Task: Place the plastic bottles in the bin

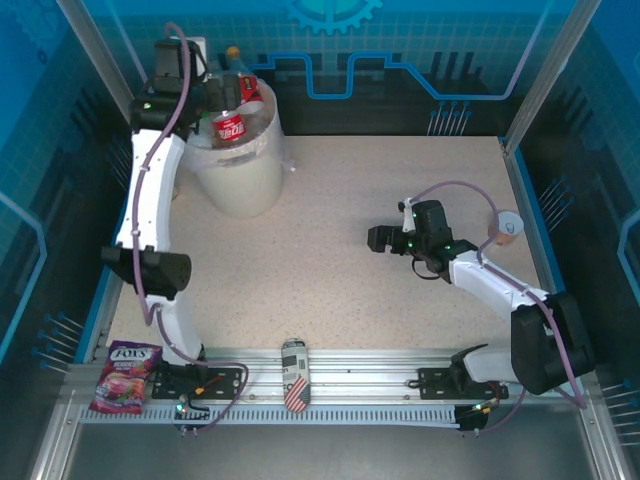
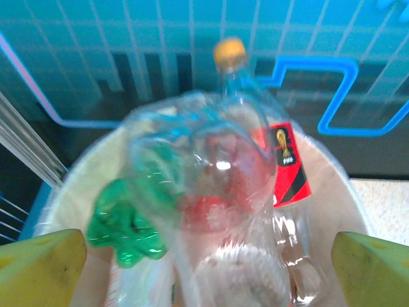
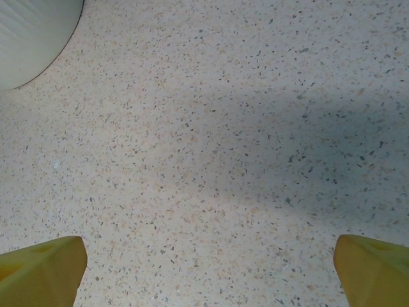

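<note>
Hanging open over the far bin (image 1: 245,180), the left tool (image 1: 213,97) holds nothing; the right tool (image 1: 381,239) is open and empty. Bottles (image 1: 232,128) lie inside; job looks done.

The left arm (image 1: 150,200) is reaching to the far left, the left gripper (image 2: 204,259) hanging with jaws spread wide. The right arm (image 1: 490,282) is crouching low at right, the right gripper (image 3: 204,262) gaping, pointing left.

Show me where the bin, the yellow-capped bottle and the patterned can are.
bin (image 1: 240,185), top external view, on its outer wall.
yellow-capped bottle (image 2: 289,165), left wrist view, on its red label.
patterned can (image 1: 295,376), top external view, on its side.
</note>
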### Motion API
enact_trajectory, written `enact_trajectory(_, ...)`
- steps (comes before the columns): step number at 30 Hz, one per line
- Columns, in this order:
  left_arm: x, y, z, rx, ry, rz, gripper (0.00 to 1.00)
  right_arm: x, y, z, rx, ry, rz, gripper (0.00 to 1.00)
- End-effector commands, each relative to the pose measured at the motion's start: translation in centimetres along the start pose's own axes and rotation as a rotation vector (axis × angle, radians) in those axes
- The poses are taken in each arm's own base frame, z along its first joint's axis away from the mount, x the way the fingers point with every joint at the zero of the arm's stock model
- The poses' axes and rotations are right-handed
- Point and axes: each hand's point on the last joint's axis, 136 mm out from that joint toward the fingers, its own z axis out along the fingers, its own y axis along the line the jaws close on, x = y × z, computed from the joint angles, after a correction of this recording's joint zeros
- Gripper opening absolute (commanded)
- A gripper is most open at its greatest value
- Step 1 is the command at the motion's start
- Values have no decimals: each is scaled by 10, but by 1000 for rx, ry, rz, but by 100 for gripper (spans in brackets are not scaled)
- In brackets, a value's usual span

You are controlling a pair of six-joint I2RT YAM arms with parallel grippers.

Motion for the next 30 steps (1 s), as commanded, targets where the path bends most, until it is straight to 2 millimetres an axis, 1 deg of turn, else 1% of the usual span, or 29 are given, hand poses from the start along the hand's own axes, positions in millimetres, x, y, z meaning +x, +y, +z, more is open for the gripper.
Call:
enact_trajectory(1,-30,8,-40,-40,-127,-6,99,-7,12,3,-30,-19,-9,100)
enact_trajectory(3,-25,5,-42,-41,-130,-3,92,-7,13,3,-32,-17,-15,100)
enact_trajectory(6,-16,-6,-42,-21,-134,-18,73,-7,12,2,-28,-18,-15,100)
enact_trajectory(8,-9,-12,-37,-9,-121,-39,60,-7,12,2,-28,-18,-13,100)
enact_trajectory(11,0,-14,-20,-15,-97,-49,47,-6,12,2,-29,-16,-14,100)
enact_trajectory(14,9,-15,2,-31,-65,-50,46,-6,12,1,-27,-15,-15,100)
enact_trajectory(17,18,-12,25,-67,-36,-50,46,-5,12,-1,-25,-18,-16,100)
enact_trajectory(22,24,-5,53,-91,-9,-74,46,-3,10,-3,-20,-19,-16,100)
enact_trajectory(26,23,-4,62,-89,-13,-77,48,-1,9,-2,-19,-15,-14,100)
enact_trajectory(30,25,4,69,-97,2,-88,59,-1,10,1,-26,-13,-11,100)
